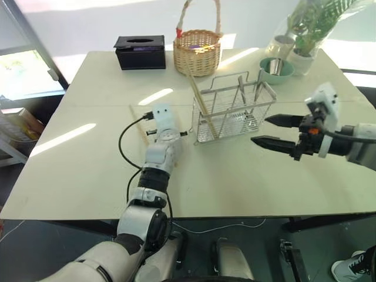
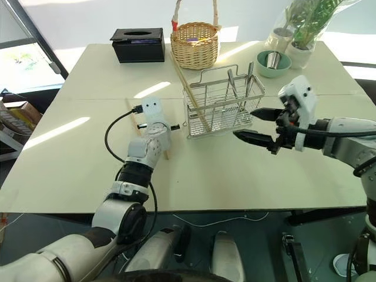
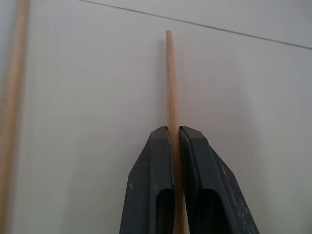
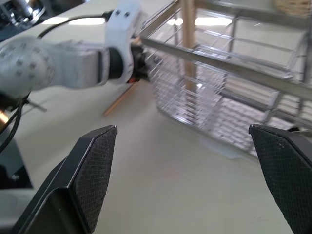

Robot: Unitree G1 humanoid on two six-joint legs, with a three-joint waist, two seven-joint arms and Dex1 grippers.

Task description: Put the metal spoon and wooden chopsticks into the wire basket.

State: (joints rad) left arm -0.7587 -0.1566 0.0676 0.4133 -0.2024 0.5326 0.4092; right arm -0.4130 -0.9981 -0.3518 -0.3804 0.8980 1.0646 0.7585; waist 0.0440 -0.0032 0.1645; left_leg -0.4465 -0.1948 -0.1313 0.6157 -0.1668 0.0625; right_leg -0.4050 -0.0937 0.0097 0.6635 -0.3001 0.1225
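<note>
A rectangular silver wire-mesh basket [image 1: 232, 108] with inner dividers is observed standing upright on the cream-coloured desk [image 1: 82, 170], toward the far edge and slightly right of centre. Two pale tan wooden chopsticks are seen leaning inside the basket's left end, their tops projecting above the rim. A shiny metal spoon [image 1: 240, 89] is noted standing in a middle compartment.

The left gripper [image 3: 174, 141] is found closed tight on a third pale wooden chopstick [image 3: 170, 83], which is pinched between the two black fingers and extends well beyond their tips above the desk surface. This gripper is placed just left of the basket. A further pale stick [image 3: 12, 107] is recorded lying on the desk beside it.

The right gripper [image 1: 271, 130] is held just right of the basket with its black fingers spread wide apart; nothing is held between them.

Along the far edge, a black rectangular tissue box [image 1: 140, 51], a round woven wicker basket [image 1: 197, 50] with arched handle, a pale green bowl [image 1: 276, 69] and a potted green plant [image 1: 308, 29] are recorded.
</note>
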